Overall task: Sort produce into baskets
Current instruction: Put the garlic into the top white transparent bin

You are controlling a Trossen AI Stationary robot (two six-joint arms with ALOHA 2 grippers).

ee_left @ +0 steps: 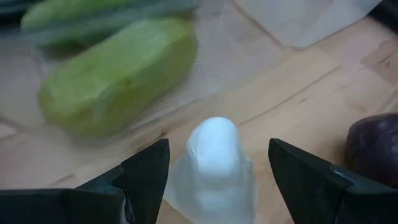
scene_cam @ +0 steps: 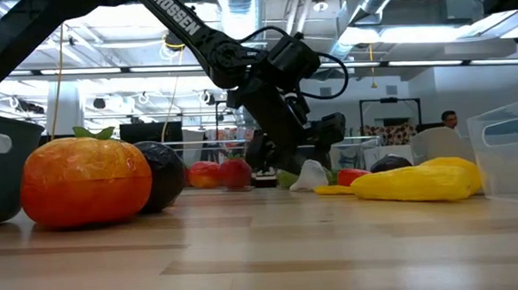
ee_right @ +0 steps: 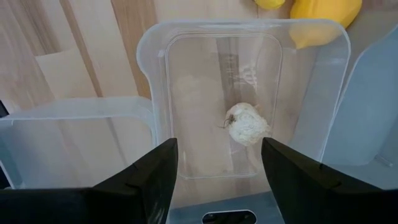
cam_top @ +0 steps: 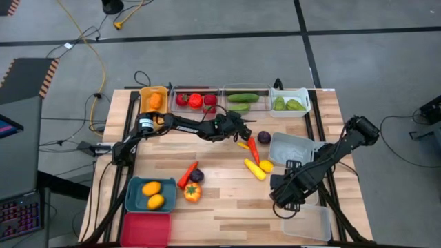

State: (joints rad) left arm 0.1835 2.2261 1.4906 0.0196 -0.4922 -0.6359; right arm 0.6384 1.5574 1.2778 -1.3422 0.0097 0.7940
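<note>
A small white piece of produce (ee_left: pixel 214 165) rests on the wooden table by its wide base. My left gripper (cam_top: pixel 241 132) is open, slanting down, with one finger on either side of this piece and a gap on both sides. It stands just in front of a clear basket holding green cucumbers (ee_left: pixel 118 74). My right gripper (ee_right: pixel 219 142) is open and points straight down over a clear basket (ee_right: pixel 155 74) near the table's right edge. A white lumpy piece (ee_right: pixel 247 124) lies on that basket's floor.
Along the far edge stand an orange-yellow basket (cam_top: pixel 153 98), a clear one with red produce (cam_top: pixel 195 100) and a white one (cam_top: pixel 289 102). Teal (cam_top: pixel 131 196) and red (cam_top: pixel 145 229) baskets sit near left. Loose purple (cam_top: pixel 264 137), red (cam_top: pixel 253 148), yellow (cam_top: pixel 255 169) and orange (cam_top: pixel 192 192) pieces lie mid-table.
</note>
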